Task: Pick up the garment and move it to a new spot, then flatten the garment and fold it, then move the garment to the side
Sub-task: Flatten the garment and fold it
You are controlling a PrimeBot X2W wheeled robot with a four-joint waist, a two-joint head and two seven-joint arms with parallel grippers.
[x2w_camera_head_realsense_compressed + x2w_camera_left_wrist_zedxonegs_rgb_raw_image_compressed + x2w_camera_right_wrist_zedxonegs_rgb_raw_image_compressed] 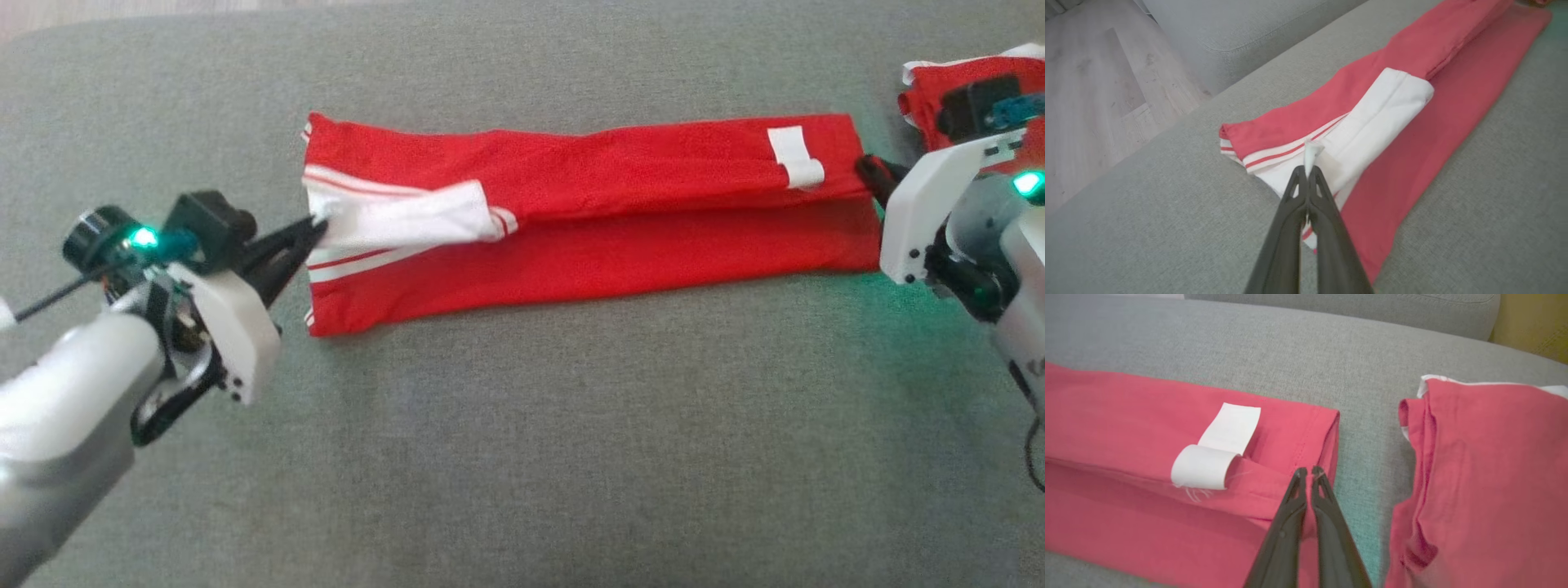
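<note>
Shirt (pixel 588 220) flat on the couch (pixel 522 449), folded lengthwise; left gripper (pixel 314 229) and right gripper (pixel 867 170) clamped on its two ends, cross-fold and side move remain.

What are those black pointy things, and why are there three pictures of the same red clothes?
The black pointy things are a robot's two grippers, its hands. One picture comes from a camera on its head, looking down. The other two come from cameras on its wrists, looking along each hand's fingers.

On the grey fabric sofa cushion lies a long red garment with white striped trim, folded into a strip. The left gripper is shut, pinching the white cloth at one end. The right gripper is shut on the red hem at the other end. So the robot holds the garment at both ends.

A white label is sewn near the right gripper. Beside it lies a second red cloth with a white edge, which no gripper touches.
</note>
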